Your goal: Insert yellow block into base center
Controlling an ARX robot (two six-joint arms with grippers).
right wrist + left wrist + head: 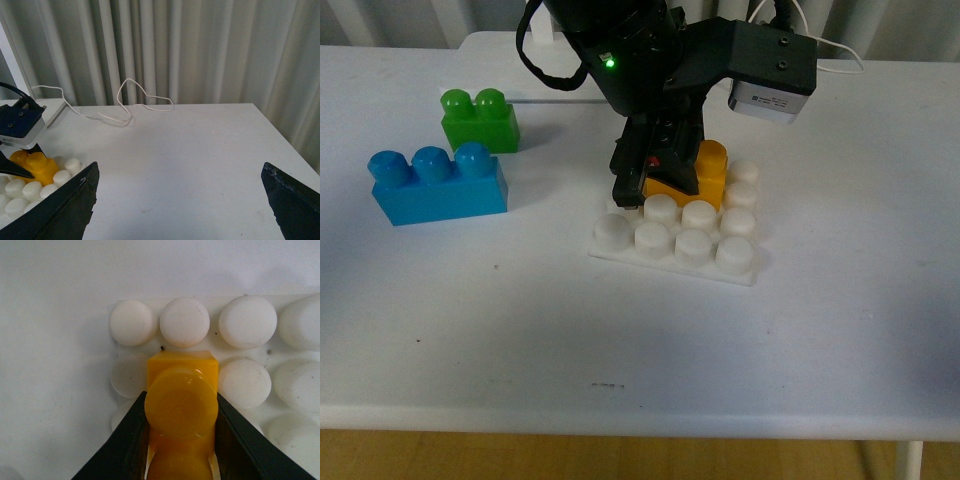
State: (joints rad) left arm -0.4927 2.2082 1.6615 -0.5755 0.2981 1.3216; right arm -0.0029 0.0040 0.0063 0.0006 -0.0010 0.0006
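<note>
left hand point(181, 407) is clamped on the yellow block point(705, 172), one black finger point(125, 442) pressed against each long side. from the left wrist camera i look straight down on the block's two round studs, one beyond the other between the fingers. the block is over the base point(653, 239), within the stud grid and not at its edge. a full row of four white studs shows clear past the block's free end, and more studs show on either side of it. i cannot tell whether the block is pressed home on the studs or only resting on them.

in the front view the block sits toward the far part of the base. two rows of bare studs lie between it and me, and one column of studs stands free to its right. the left arm comes down over it from behind.

the right hand point(172, 205) hangs with its fingers spread wide apart, nothing between them, over bare counter point(190, 150) off to the side of the base. from its camera i see the block and a few studs near one finger, a thin white cable point(132, 100) lying on the counter, and a curtain point(200, 50) behind.

a blue brick point(437, 185) lies well left of the base, with a green brick point(479, 120) just behind it.
</note>
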